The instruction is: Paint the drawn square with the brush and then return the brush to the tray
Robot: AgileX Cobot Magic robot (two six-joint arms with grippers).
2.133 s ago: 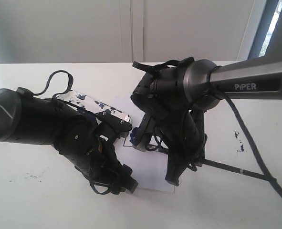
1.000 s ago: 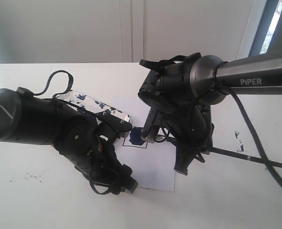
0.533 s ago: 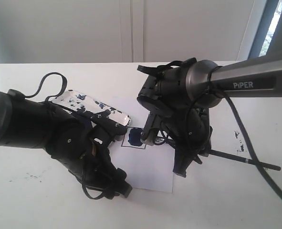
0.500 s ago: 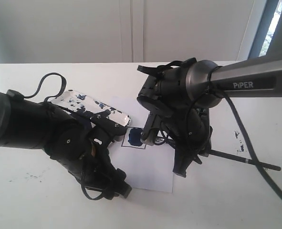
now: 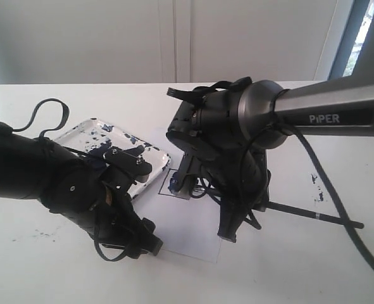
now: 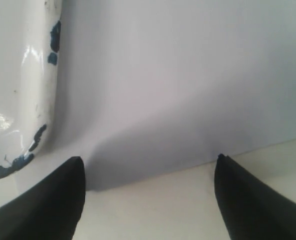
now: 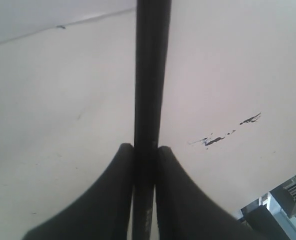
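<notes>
Logging largest first: white table point(image 5: 313, 266) carrying everything. Noting right arm point(image 5: 329, 107) coming in from the right of the exterior view and bending down over the middle; left arm point(image 5: 28, 171) lying low on the left side. Seeing white paper sheet point(image 5: 190, 231) lying flat on the table between the two arms, with the tray point(image 5: 79, 130) sitting at its left, touching or just overlapping it, cannot tell which; rim and floor spotted with dark blue paint. Finding left gripper point(image 6: 149, 159) with jaws spread wide, gripping nothing, hanging over the paper's edge just beside the tray rim. Finding right gripper point(image 7: 145, 147) clamped on the brush point(image 7: 150, 75), both fingers pressing the black handle from either side. Tracing the brush handle in the exterior view, running out from under the right wrist across bare table toward the right; bristle end hidden behind the gripper. Locating the drawn square point(image 5: 173, 185) on the sheet near the tray's corner, under the right wrist, mostly covered — a dark blue smear showing inside. Spotting small dark paint flecks point(image 5: 316, 187) on the table near the handle.
</notes>
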